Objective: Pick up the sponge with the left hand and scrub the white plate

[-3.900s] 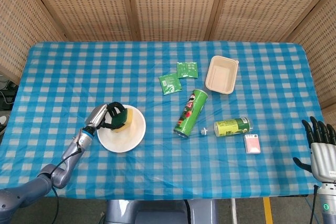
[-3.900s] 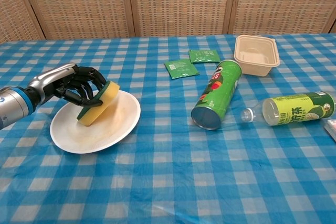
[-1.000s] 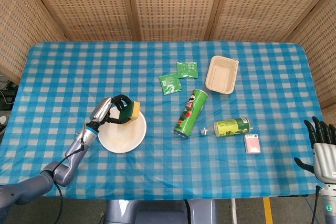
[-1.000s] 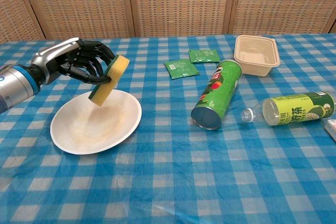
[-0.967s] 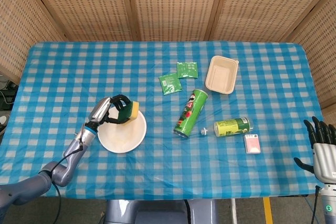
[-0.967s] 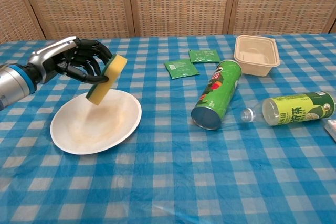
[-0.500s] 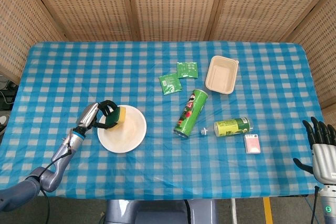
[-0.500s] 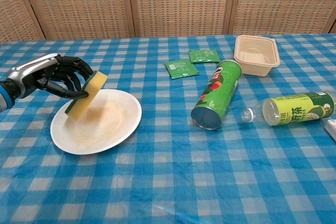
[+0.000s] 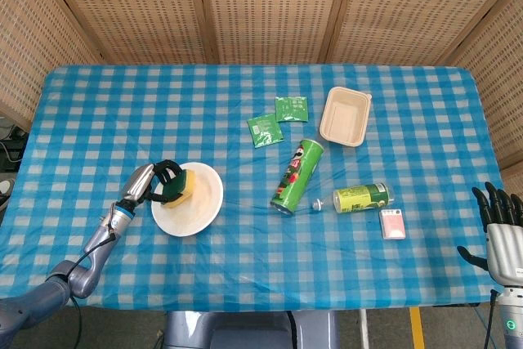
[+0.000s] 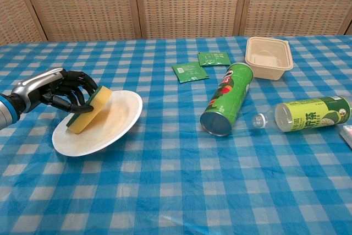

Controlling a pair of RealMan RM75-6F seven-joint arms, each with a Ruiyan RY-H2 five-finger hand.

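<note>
My left hand [image 10: 52,92] [image 9: 151,183] grips the yellow-and-green sponge [image 10: 88,111] [image 9: 181,185] and presses it onto the left part of the white plate [image 10: 113,125] [image 9: 200,202]. The plate is tipped, its right rim lifted off the blue checked cloth. My right hand [image 9: 500,230] stands at the table's lower right corner in the head view, fingers spread, holding nothing, and the chest view does not show it.
A green chips can [image 10: 226,106] lies on its side mid-table, with a green-labelled bottle [image 10: 305,114] to its right and a small pink pack [image 9: 393,223] beside that. A beige food tray [image 10: 268,57] and two green sachets [image 10: 189,71] sit further back.
The left hand brought the sponge down from above the plate and leftward onto its left side. The plate has tipped, its right rim rising. The right hand stayed still.
</note>
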